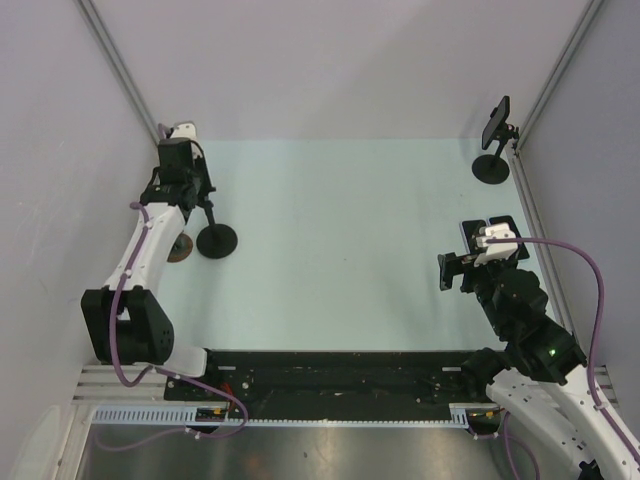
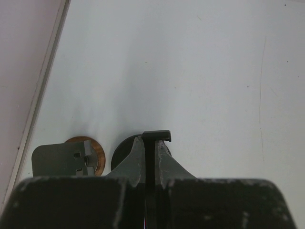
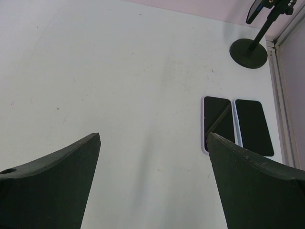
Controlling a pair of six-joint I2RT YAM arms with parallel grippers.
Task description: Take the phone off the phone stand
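**Left fingers clamped at the left stand; right fingers wide over the counter**

We are recording two phone stands on the pale counter (image 1: 330, 250). The left stand (image 1: 216, 240) is sitting at the left side, with its round black base just beside a brown disc (image 1: 181, 249). The left arm (image 1: 145, 235) is reaching over this stand. The left fingers (image 2: 136, 164) are pressing together on a thin dark slab (image 2: 150, 181), which we are seeing edge-on in the left wrist view. A hooked black clip (image 2: 157, 135) is capping the top of the slab. We are unable to tell whether the slab is a phone or part of the stand's cradle.

The right stand (image 1: 492, 167) is standing in the far right corner. A phone (image 1: 497, 122) is sitting tilted in its cradle at the top of the stem, raised above the counter.

Two further handsets are lying flat and screen-up at the right side, between the right stand and the right arm (image 1: 520, 300). A lilac-edged phone (image 3: 218, 125) is resting on the left, and a dark phone (image 3: 254, 127) is resting just beside it on the right.

The right fingers (image 3: 57, 181) are standing wide apart and gripping nothing. They are hovering above the counter on the near side of the two flat handsets and are touching neither.
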